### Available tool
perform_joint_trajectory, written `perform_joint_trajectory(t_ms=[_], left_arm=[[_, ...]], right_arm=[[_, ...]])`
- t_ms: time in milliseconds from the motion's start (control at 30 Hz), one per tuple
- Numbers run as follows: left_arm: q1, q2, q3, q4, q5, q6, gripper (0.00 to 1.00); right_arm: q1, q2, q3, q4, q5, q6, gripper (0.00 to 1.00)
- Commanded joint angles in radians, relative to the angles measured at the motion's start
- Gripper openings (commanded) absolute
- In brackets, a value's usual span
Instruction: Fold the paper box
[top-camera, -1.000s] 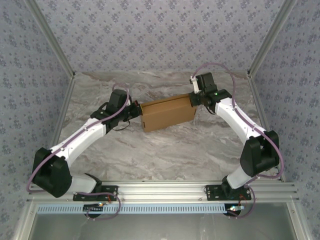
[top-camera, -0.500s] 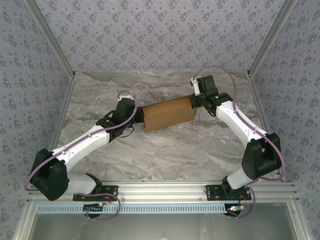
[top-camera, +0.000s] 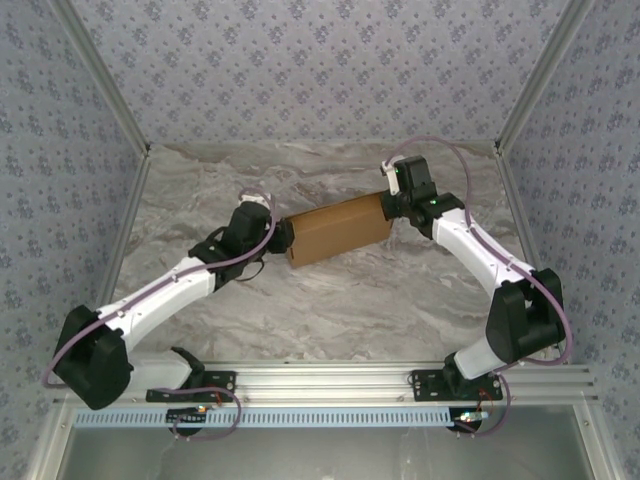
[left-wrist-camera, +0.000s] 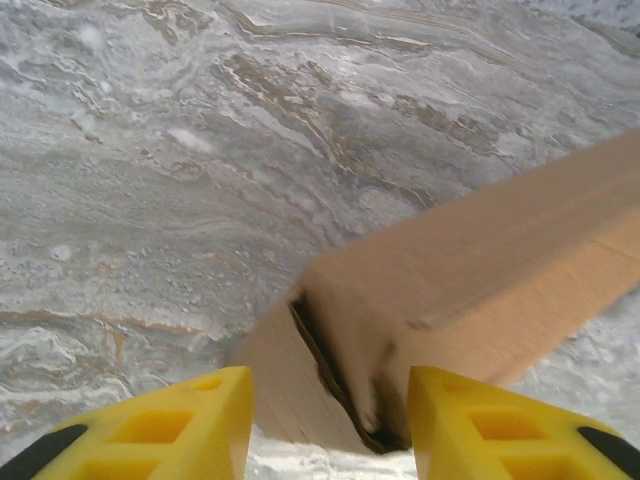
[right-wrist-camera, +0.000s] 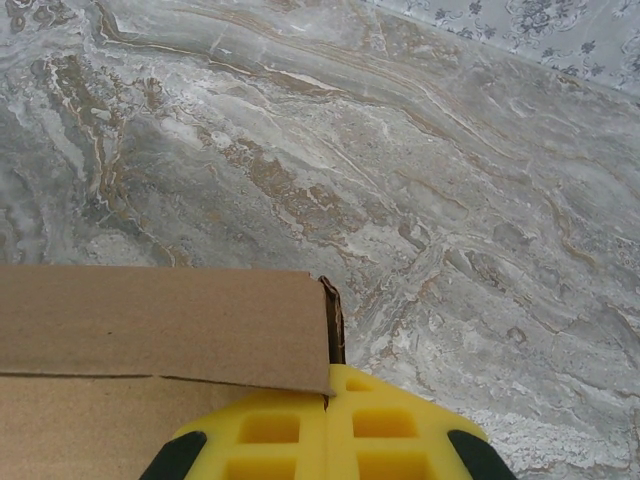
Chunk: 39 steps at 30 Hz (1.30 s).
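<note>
My left tool (left-wrist-camera: 328, 425) has its yellow fingers standing apart with nothing held; the near end of the paper box (top-camera: 338, 228) sits just ahead of the gap between them. My right tool (right-wrist-camera: 328, 418) has its fingers closed flat together, right against the box's right end; a cardboard edge meets the seam between them, but I cannot tell whether it is pinched or only touched.

The box is held up above the worktop (top-camera: 350, 310) towards the far middle, spanning the space between the two tools, with its long side a little askew; it looks mostly formed. In the left wrist view a dark slit (left-wrist-camera: 325, 360) runs down the end face, where a flap seems not fully seated; I take closing that slit as the step in hand.

To do it well I would keep the right tool as a backstop, so the box cannot slide away; bring the left tool in square to the end face, not at a slant, so the flap goes in and does not buckle; press slowly along the fold line; and watch the lid edge, which may lift if I push too low.
</note>
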Motion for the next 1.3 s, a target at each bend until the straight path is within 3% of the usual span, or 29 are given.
perform_joint_trajectory(t_ms=[0,300,467,733,1133,1267], left_arm=[[-0.003,-0.055,0.02,-0.069,0.082,0.044,0.48],[0.092,-0.151,-0.002,-0.004,0.267,-0.01,0.67],[0.172,-0.087,0.017,0.062,0.308,-0.097,0.72],[0.201,0.069,0.065,0.107,0.391,-0.152,0.72],[0.193,0.101,-0.072,0.16,0.384,-0.162,0.59],[0.194,0.107,-0.096,0.174,0.383,-0.162,0.56]], right_arm=[[0.016,0.016,-0.03,-0.107,-0.002,-0.014,0.02],[0.019,0.018,-0.025,-0.108,-0.002,-0.011,0.02],[0.023,0.019,-0.025,-0.108,-0.001,-0.011,0.02],[0.028,0.017,-0.025,-0.108,0.002,-0.011,0.02],[0.026,0.003,-0.036,-0.107,-0.001,-0.009,0.03],[0.024,-0.002,-0.035,-0.115,-0.002,-0.011,0.1]])
